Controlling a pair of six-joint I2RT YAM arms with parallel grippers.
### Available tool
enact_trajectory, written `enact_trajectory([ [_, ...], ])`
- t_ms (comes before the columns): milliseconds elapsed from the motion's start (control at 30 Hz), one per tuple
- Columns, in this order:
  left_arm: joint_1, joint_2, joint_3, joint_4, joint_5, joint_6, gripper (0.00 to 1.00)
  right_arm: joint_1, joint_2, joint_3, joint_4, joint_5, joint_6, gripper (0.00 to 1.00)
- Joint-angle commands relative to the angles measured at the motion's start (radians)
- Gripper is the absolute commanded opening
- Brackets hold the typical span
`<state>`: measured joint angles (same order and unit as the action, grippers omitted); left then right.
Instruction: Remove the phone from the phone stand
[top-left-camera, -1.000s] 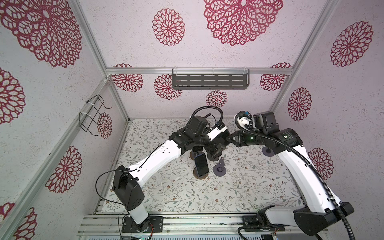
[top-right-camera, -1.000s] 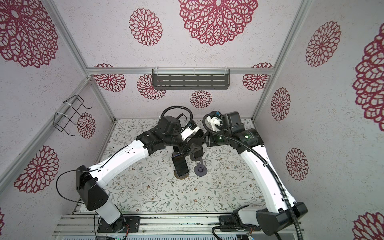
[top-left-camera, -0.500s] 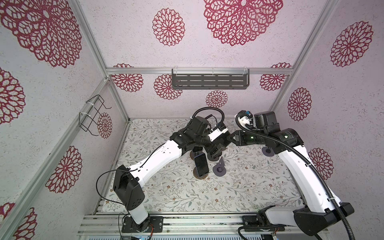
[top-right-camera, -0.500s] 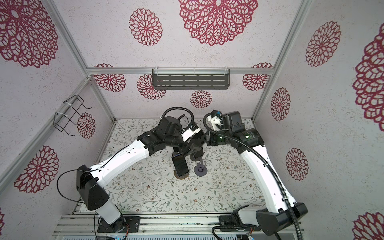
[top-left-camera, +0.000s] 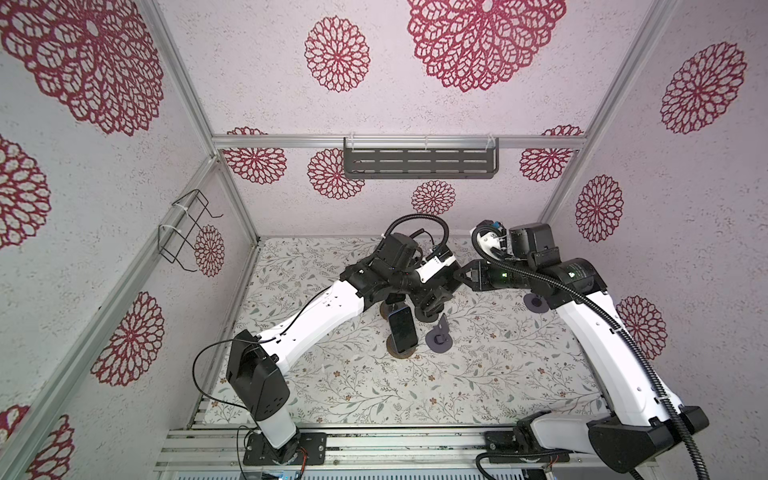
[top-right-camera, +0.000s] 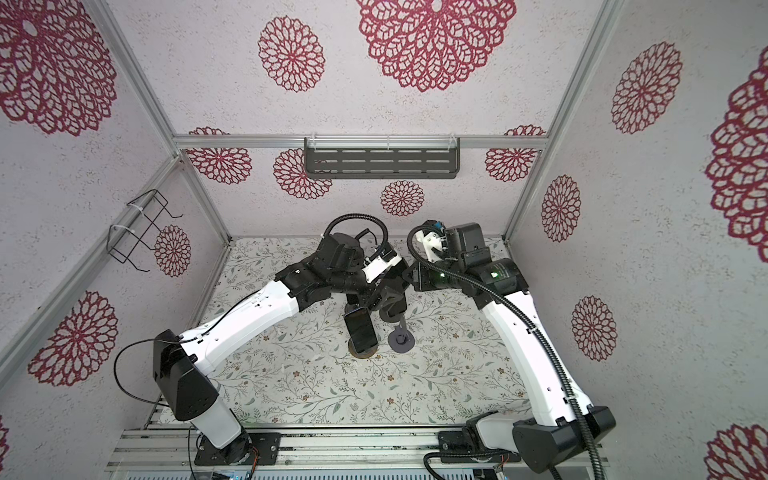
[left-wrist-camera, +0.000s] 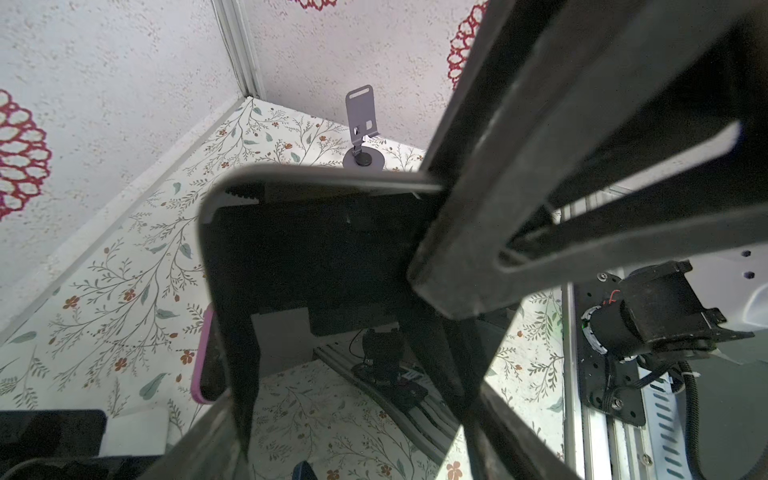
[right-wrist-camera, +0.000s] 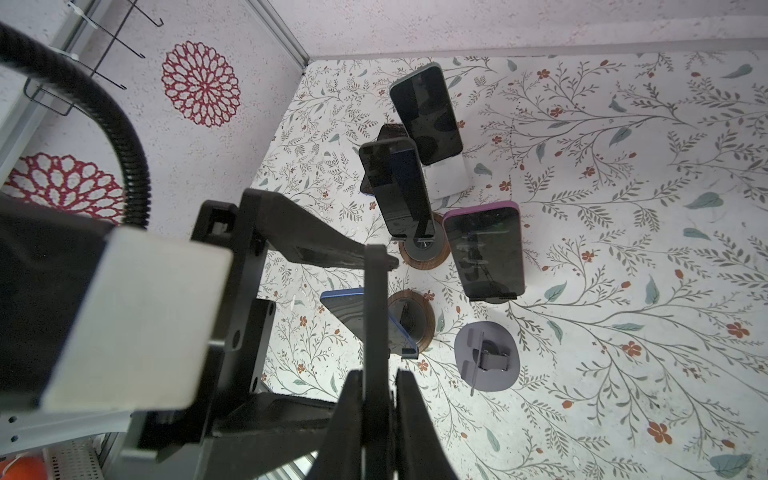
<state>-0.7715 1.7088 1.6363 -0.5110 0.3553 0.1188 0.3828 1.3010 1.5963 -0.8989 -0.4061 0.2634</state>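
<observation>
Phone (left-wrist-camera: 311, 249) seen black-faced, grey-edged, round-cornered; clamped at sides by left claw (left-wrist-camera: 332, 345). Right claw (right-wrist-camera: 376, 270) closed on its thickness.

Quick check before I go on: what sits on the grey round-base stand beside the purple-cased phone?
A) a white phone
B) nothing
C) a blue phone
B: in the right wrist view the grey stand shows its bare cradle and hinge, with the purple-cased phone on a separate stand next to it.
</observation>
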Motion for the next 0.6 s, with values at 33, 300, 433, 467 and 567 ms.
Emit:
enact_trajectory([
  [33,-0.002,0.007,0.005,0.065,-0.040,-0.029,0.71,-0.006,-0.045,0.001,0.018,-0.028,0.020,0.00],
  [300,-0.018,0.009,-0.007,0.081,-0.088,-0.013,0.86,-0.015,-0.047,-0.004,0.036,-0.043,0.038,0.00],
  [433,-0.020,0.021,0.000,0.080,-0.097,-0.010,0.86,-0.016,-0.049,-0.008,0.044,-0.053,0.042,0.00],
  [467,-0.021,0.024,0.003,0.079,-0.096,-0.010,0.86,-0.015,-0.050,-0.009,0.046,-0.055,0.044,0.00],
  [567,-0.023,0.034,0.012,0.080,-0.088,-0.008,0.88,-0.015,-0.050,-0.013,0.052,-0.064,0.047,0.00],
])
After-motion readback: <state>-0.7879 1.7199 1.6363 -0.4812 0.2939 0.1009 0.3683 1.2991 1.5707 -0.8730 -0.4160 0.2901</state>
